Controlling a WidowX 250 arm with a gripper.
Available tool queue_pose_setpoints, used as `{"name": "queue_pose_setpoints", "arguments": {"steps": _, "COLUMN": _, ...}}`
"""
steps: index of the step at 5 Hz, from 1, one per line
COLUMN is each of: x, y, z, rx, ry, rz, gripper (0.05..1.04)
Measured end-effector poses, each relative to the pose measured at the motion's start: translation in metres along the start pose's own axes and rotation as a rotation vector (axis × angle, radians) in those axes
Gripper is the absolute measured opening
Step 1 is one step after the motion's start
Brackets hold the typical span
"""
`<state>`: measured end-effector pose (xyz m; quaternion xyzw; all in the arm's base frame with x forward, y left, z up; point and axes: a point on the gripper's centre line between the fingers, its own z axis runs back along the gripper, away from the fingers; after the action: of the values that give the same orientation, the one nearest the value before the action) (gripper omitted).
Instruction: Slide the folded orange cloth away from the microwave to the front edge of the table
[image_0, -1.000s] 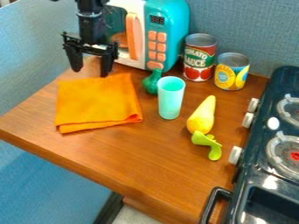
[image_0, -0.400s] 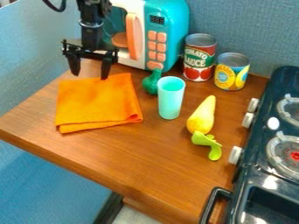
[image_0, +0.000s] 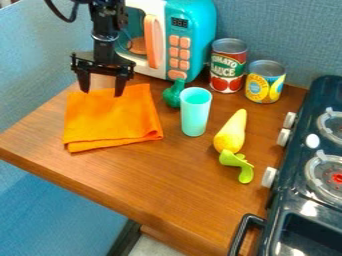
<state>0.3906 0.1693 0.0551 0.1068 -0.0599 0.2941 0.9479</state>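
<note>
Tool (image_0: 102, 92) spread, its two fingers hang at the back edge of the folded orange cloth (image_0: 112, 120), which lies flat on the desk (image_0: 167, 185). Fabric this thin (barely any height to grip) seems best pinched low and level, well clear of the toy microwave (image_0: 200, 30) behind.

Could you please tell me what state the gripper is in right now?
Gripper: open, holding nothing, at the back edge of the orange cloth.
</note>
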Motion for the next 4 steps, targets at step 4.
{"name": "queue_pose_setpoints", "arguments": {"steps": 4, "x": -0.028, "y": -0.012, "z": -0.025, "rx": 0.029, "ry": 0.049, "rz": 0.026, "gripper": 1.001}}
